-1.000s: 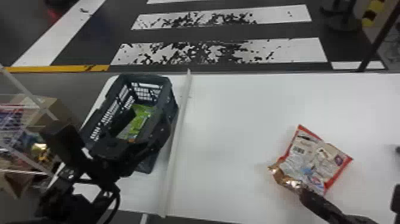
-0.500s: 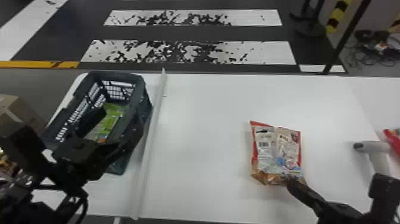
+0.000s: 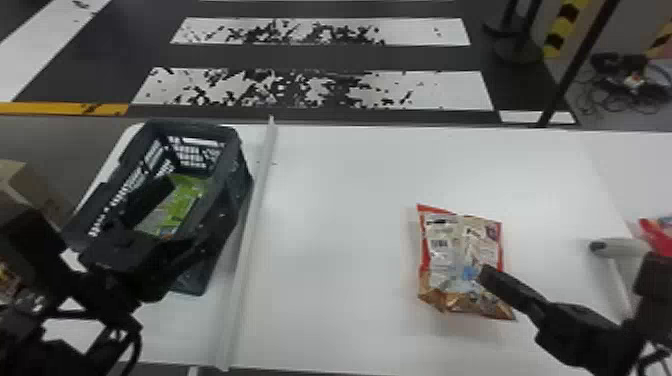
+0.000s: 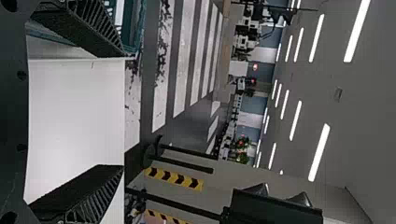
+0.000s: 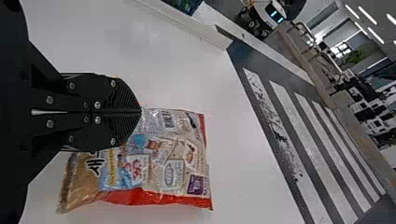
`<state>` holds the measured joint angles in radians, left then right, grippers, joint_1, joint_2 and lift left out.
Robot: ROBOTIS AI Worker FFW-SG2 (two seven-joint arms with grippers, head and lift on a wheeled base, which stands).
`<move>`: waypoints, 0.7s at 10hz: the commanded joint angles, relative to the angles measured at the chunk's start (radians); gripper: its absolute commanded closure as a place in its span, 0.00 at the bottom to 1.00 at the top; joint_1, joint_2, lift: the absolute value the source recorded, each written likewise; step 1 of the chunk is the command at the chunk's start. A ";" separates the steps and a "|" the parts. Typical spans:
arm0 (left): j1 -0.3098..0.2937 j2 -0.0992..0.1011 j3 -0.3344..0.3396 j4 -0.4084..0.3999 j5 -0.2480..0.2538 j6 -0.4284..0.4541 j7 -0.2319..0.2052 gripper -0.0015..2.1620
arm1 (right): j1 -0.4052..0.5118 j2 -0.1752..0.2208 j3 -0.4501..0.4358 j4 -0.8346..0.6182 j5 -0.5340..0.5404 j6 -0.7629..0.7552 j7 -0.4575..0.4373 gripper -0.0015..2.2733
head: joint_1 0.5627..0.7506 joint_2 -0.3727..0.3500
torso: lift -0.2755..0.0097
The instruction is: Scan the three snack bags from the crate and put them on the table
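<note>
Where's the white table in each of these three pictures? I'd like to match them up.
Head view: the table spans the middle, under the snack bag and crate.
Left wrist view: the table is seen between the spread fingers of the left gripper.
Right wrist view: the table lies around the snack bag, behind the right gripper.
Shared landmark: the black-and-white striped floor beyond the table's far edge.

Crate [image 3: 242, 175] left on the table [image 3: 350, 225] — bag [image 3: 187, 197] inside — snack bag [image 3: 442, 262] right.

head view turned rightward, snack bag [image 3: 441, 262] straighter, right hand [image 3: 484, 272] farther over it
</note>
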<state>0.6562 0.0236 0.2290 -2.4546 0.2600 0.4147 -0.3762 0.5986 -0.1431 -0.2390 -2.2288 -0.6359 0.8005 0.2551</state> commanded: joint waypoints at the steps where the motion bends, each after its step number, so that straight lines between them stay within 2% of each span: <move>1: 0.003 -0.008 -0.005 -0.011 0.001 0.002 0.000 0.01 | -0.062 -0.001 0.043 0.084 0.064 -0.120 0.019 0.99 | 0.70 0.57 | 0.64; 3: 0.003 -0.019 -0.022 -0.012 -0.001 0.002 0.003 0.01 | -0.098 -0.006 0.110 0.209 0.159 -0.313 0.038 0.99 | 0.70 0.55 | 0.64; 4: 0.003 -0.024 -0.034 -0.015 -0.001 0.002 0.023 0.01 | -0.108 -0.009 0.136 0.262 0.186 -0.396 0.036 0.99 | 0.70 0.54 | 0.64; 6: 0.002 -0.025 -0.080 -0.017 -0.022 0.005 0.095 0.01 | -0.128 -0.009 0.184 0.345 0.234 -0.501 0.024 0.99 | 0.70 0.53 | 0.64; 7: 0.002 -0.026 -0.117 -0.017 -0.044 0.002 0.146 0.01 | -0.129 -0.009 0.210 0.367 0.263 -0.537 0.015 0.99 | 0.70 0.54 | 0.64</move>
<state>0.6584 0.0001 0.1352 -2.4712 0.2293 0.4182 -0.2376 0.4715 -0.1518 -0.0458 -1.8780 -0.3910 0.2880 0.2713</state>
